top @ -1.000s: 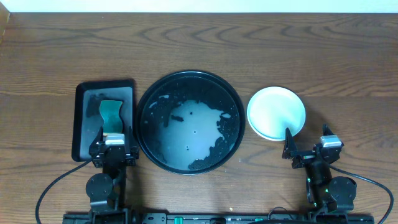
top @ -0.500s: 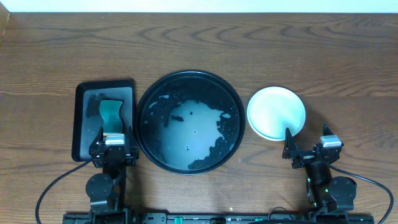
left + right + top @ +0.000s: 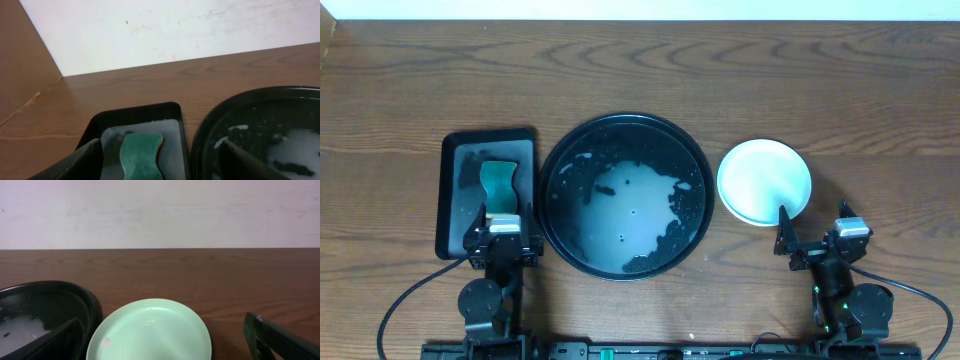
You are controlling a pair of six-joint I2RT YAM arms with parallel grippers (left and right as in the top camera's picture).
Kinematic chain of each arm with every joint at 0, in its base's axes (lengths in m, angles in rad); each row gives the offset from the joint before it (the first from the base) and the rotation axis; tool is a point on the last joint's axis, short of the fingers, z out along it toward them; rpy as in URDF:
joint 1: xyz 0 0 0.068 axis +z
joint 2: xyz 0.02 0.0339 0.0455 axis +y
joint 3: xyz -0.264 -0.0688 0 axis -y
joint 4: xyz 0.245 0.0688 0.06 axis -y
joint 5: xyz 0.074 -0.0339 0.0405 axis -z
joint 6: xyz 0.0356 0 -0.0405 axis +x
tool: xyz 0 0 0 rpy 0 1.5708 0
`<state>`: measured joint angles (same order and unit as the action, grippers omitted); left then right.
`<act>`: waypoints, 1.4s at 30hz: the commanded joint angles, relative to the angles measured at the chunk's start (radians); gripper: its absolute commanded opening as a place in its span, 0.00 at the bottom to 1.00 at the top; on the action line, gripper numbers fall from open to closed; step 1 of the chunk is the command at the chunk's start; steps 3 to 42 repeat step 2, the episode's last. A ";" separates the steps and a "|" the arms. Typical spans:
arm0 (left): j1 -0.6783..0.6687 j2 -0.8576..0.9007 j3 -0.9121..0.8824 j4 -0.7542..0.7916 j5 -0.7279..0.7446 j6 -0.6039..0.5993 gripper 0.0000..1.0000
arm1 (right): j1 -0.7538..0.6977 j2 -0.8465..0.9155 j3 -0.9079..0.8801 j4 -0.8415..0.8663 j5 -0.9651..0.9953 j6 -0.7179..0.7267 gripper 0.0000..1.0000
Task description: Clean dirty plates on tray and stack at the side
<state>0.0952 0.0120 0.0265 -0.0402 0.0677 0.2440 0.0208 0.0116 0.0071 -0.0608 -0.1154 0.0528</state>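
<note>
The large round black tray (image 3: 552, 160) lies at the table's middle with white foam and dark specks in it; no plate shows on it. A pale mint plate lies to its right, also in the right wrist view (image 3: 150, 330). How many, if any, lie beneath it I cannot tell. My left gripper (image 3: 503, 232) is open and empty at the near edge of the small tray. My right gripper (image 3: 815, 238) is open and empty just in front of the plate. The round tray also shows in the left wrist view (image 3: 210, 125).
A smaller black rectangular tray (image 3: 455, 160) holds a teal sponge (image 3: 498, 178) left of the round tray; the sponge (image 3: 141, 155) lies between my left fingers' view. A pale wall runs along the far table edge.
</note>
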 commanded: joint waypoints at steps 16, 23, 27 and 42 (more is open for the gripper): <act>-0.005 -0.008 -0.023 -0.025 0.000 0.013 0.74 | 0.011 -0.007 -0.002 -0.003 0.003 0.013 0.99; -0.005 -0.008 -0.023 -0.025 0.000 0.013 0.74 | 0.011 -0.007 -0.002 -0.003 0.003 0.013 0.99; -0.005 -0.008 -0.023 -0.025 0.000 0.013 0.74 | 0.011 -0.007 -0.002 -0.003 0.003 0.013 0.99; -0.005 -0.008 -0.023 -0.025 0.000 0.013 0.74 | 0.011 -0.007 -0.002 -0.003 0.003 0.013 0.99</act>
